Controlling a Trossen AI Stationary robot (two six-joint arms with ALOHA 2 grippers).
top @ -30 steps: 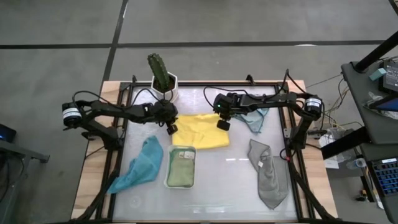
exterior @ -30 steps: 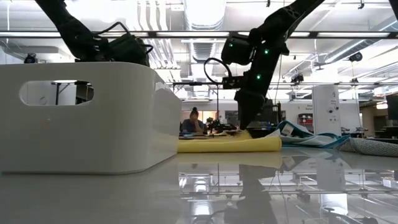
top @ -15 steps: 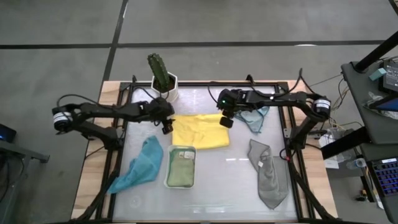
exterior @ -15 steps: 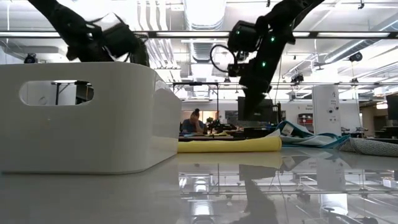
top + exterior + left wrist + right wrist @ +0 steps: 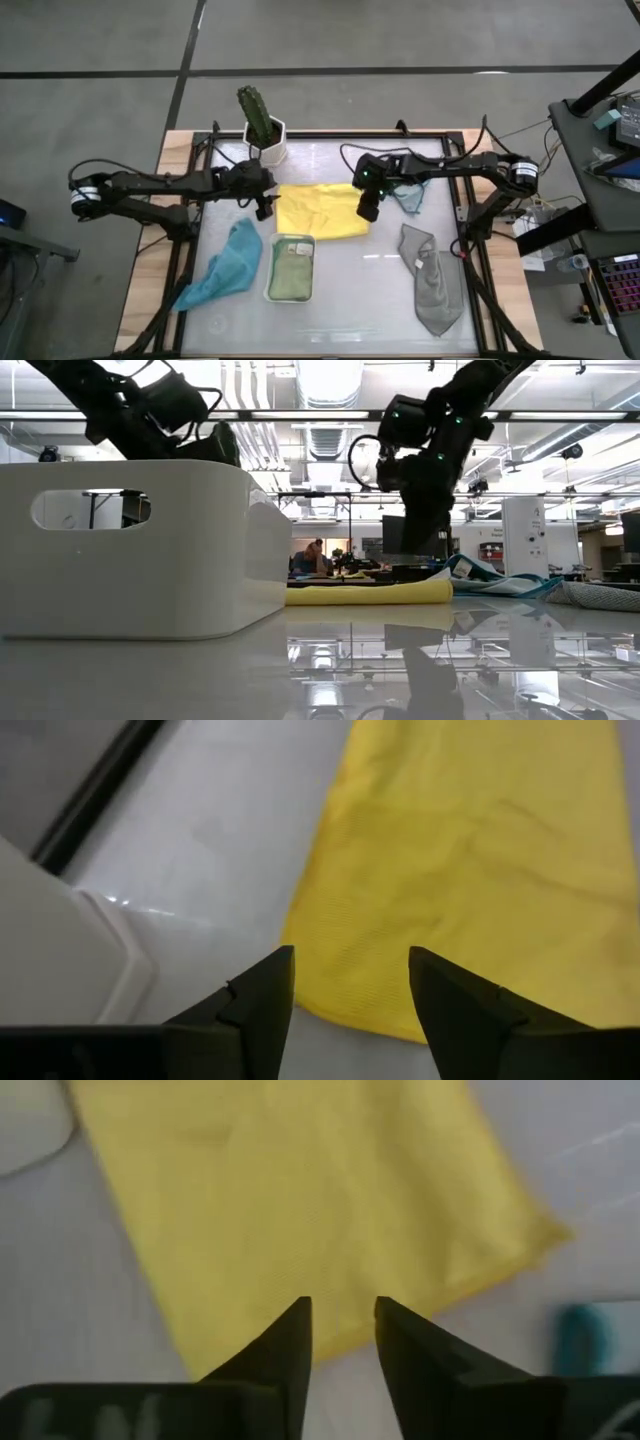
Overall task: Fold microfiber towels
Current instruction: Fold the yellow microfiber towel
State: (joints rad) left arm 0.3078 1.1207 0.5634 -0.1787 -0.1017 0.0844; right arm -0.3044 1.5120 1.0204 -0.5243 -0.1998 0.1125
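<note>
The yellow towel (image 5: 322, 211) lies folded flat on the table's far middle; it shows as a low strip in the low view (image 5: 370, 593). My left gripper (image 5: 263, 206) hovers open just off its left edge (image 5: 350, 955), over a corner of the cloth (image 5: 470, 850). My right gripper (image 5: 367, 207) hangs above the towel's right end (image 5: 343, 1305), its fingers a little apart with nothing between them, clear of the cloth (image 5: 300, 1190). A pale green towel (image 5: 291, 272) lies in the white tray (image 5: 270, 291).
A teal towel (image 5: 226, 265) lies crumpled at the near left, a grey one (image 5: 431, 281) at the near right, and a light blue one (image 5: 409, 192) behind my right gripper. A potted cactus (image 5: 262, 125) stands at the far edge. The tray (image 5: 130, 550) fills the low view's left.
My right gripper has risen off the yellow towel's right end, turned, and drifted slightly toward the near edge. My left gripper has lifted and drawn back toward the table's left edge. The towel stays flat where it was.
</note>
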